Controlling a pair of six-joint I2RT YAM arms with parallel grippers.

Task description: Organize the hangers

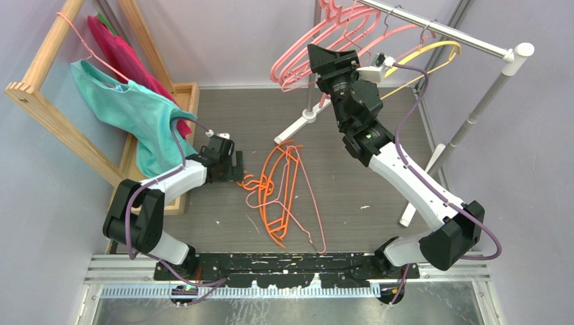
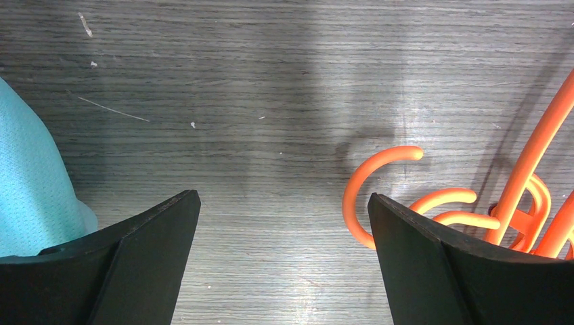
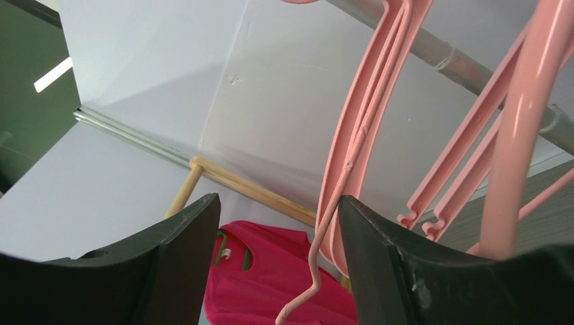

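Several orange hangers (image 1: 274, 189) lie tangled on the table, with a thin pink hanger (image 1: 315, 217) lying across them. My left gripper (image 1: 233, 166) sits low beside their hooks, open and empty. In the left wrist view the orange hooks (image 2: 376, 193) lie by the right finger of the left gripper (image 2: 284, 196). Pink hangers (image 1: 318, 44) and a yellow hanger (image 1: 430, 54) hang on the metal rail (image 1: 447, 30). My right gripper (image 1: 325, 57) is raised at the pink hangers (image 3: 369, 128). It is open (image 3: 279, 200), and a thin pink wire (image 3: 317, 271) hangs between its jaws, ungripped.
A wooden rack (image 1: 47, 81) at the left carries a pink hanger draped with teal cloth (image 1: 132, 112) and a red shirt (image 1: 125, 54). The teal cloth also shows by the left finger (image 2: 27, 183). The rail's white legs (image 1: 467, 128) stand at the right.
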